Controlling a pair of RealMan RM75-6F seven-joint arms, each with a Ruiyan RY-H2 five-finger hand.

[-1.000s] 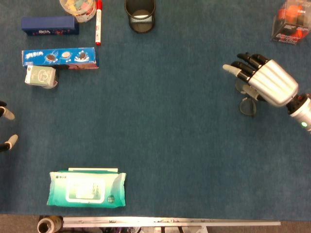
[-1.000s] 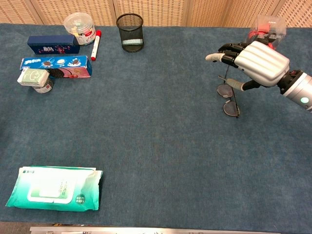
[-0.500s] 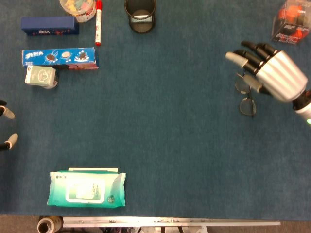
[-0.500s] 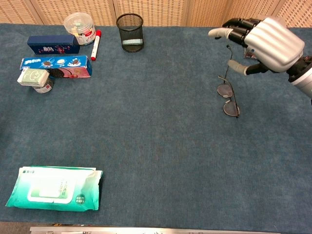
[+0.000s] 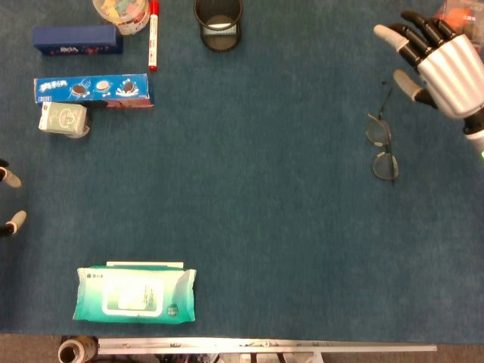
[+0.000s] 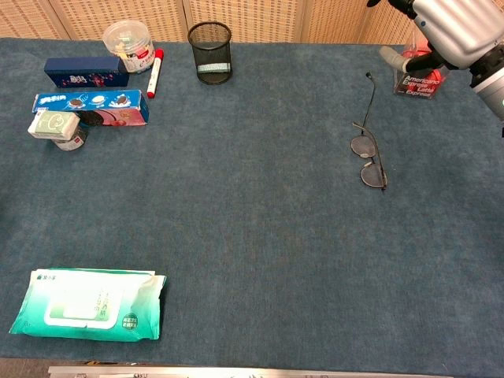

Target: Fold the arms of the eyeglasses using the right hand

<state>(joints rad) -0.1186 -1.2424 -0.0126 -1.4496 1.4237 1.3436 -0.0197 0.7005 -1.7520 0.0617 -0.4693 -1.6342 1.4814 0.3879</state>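
Hovering at the far right of the scene, the right hand (image 5: pixel 442 60) holds nothing, its fingers spread apart and pointing left, well clear of the blue table (image 5: pixel 265 212). In the chest view it (image 6: pixel 449 27) sits partly cut by the top edge, in front of a clear box with red contents (image 6: pixel 417 79).

The eyeglasses (image 5: pixel 383 144) lie flat on the table, nearer than the hand and a little to its left, not touched by it. The two round lenses sit side by side along the near-far line. One arm (image 6: pixel 370 98) stretches out from the far lens toward the far edge; I cannot tell how the other arm lies.

At the left edge of the head view, only two pale fingertips of the left hand (image 5: pixel 9 200) show, apart from each other; whether that hand holds anything I cannot tell.

Along the far left stand a dark blue box (image 5: pixel 76 39), a red marker (image 5: pixel 153 34), a clear round tub (image 5: pixel 121 11) and a cookie box (image 5: pixel 92 89), with a small pale green pack (image 5: pixel 63 119) just near of it. A black mesh cup (image 5: pixel 218 21) stands at the far middle. A green wet-wipes pack (image 5: pixel 136 293) lies at the near left.
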